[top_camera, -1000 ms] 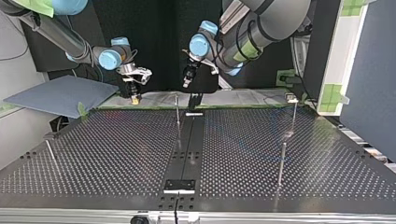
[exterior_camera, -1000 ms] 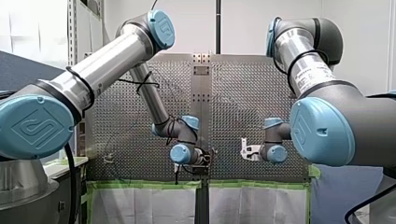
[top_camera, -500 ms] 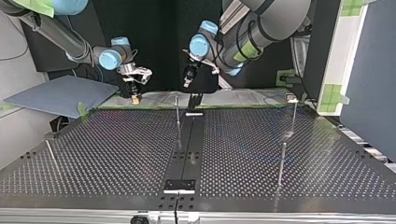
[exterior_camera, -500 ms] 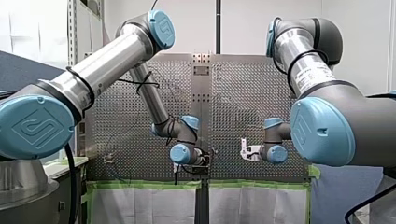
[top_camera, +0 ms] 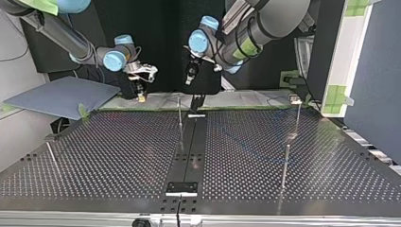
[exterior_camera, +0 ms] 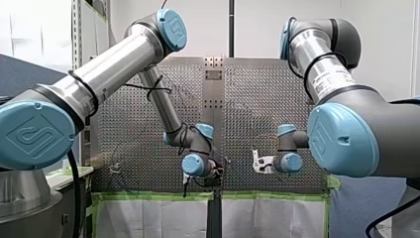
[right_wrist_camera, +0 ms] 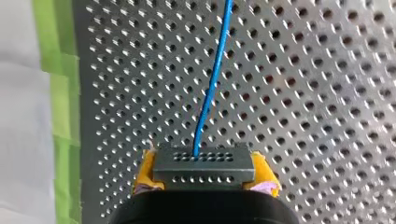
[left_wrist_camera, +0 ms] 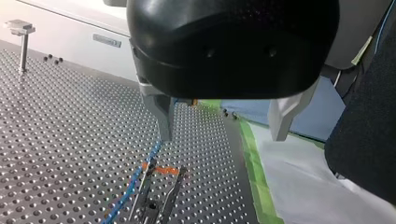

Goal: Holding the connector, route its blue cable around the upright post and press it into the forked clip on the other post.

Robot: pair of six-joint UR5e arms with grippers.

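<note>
My right gripper is shut on a grey connector block, held between its yellow pads. A blue cable leaves the block and runs ahead over the perforated table. My left gripper hangs open with nothing between its metal fingers. Below and ahead of it stands a forked clip with an orange band, and the blue cable passes close beside it. In the top view my right gripper is at the far left edge of the table. My left gripper hovers near the forked clip's post.
Thin upright posts stand at the top view's right, and a leaning one at its left. A T-headed post shows far off in the left wrist view. Green tape and white cloth line the table edge. A grey-blue board lies beyond.
In the top view my right gripper has shifted slightly toward the middle with the connector. My left gripper has edged a little left and up. The left fingers stay open.
</note>
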